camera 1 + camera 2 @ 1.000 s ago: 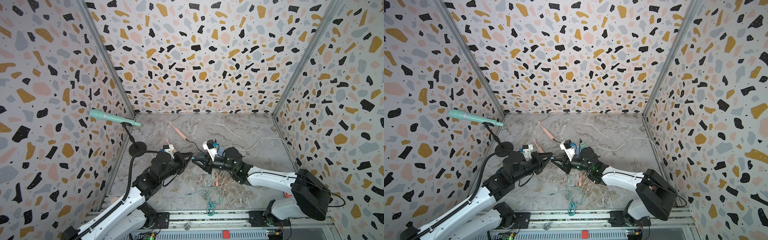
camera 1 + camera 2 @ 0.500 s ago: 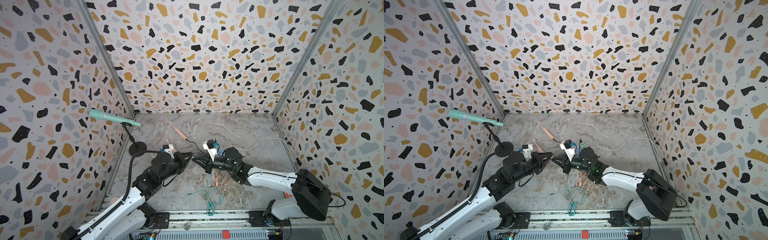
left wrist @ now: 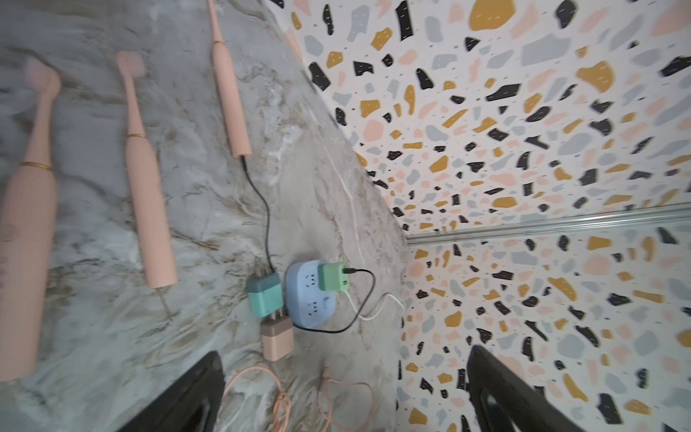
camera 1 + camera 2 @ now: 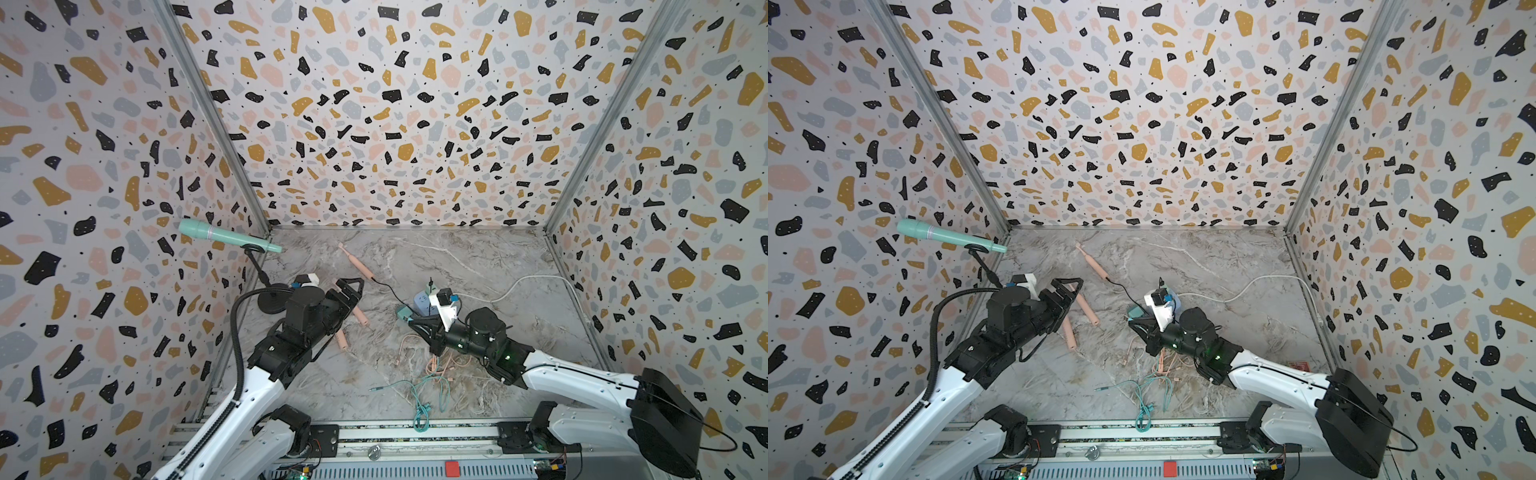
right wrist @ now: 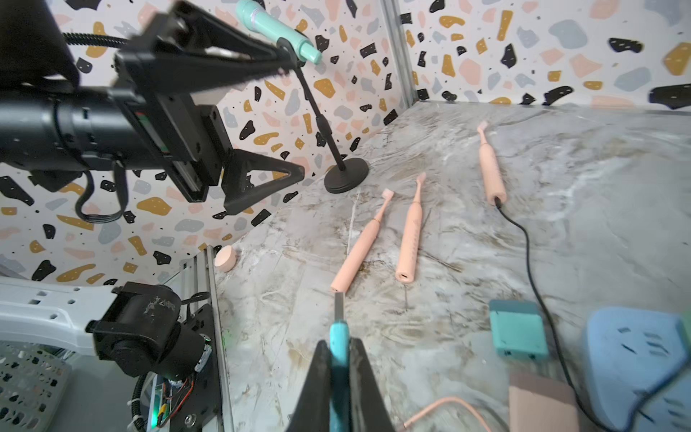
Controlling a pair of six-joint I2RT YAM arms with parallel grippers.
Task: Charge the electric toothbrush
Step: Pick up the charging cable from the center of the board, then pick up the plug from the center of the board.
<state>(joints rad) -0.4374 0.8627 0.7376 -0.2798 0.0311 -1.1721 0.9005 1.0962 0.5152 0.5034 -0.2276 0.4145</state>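
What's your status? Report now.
Left gripper open, empty. Right gripper shut on teal USB plug. Far pink toothbrush has black cable in; nearer two toothbrushes uncabled, left gripper above them.

Teal microphone (image 4: 226, 236) — clipped nearly level in a black stand (image 4: 259, 270), whose round base (image 5: 346, 175) sits on the marble-patterned tabletop (image 4: 478, 257) near the left wall. Small pink disc-shaped piece (image 5: 225, 258) — at the tabletop's edge, just beside an aluminium rail (image 5: 215, 336). Terrazzo-print walls (image 4: 395, 104) on three sides, joined by aluminium corner posts (image 4: 216, 124).
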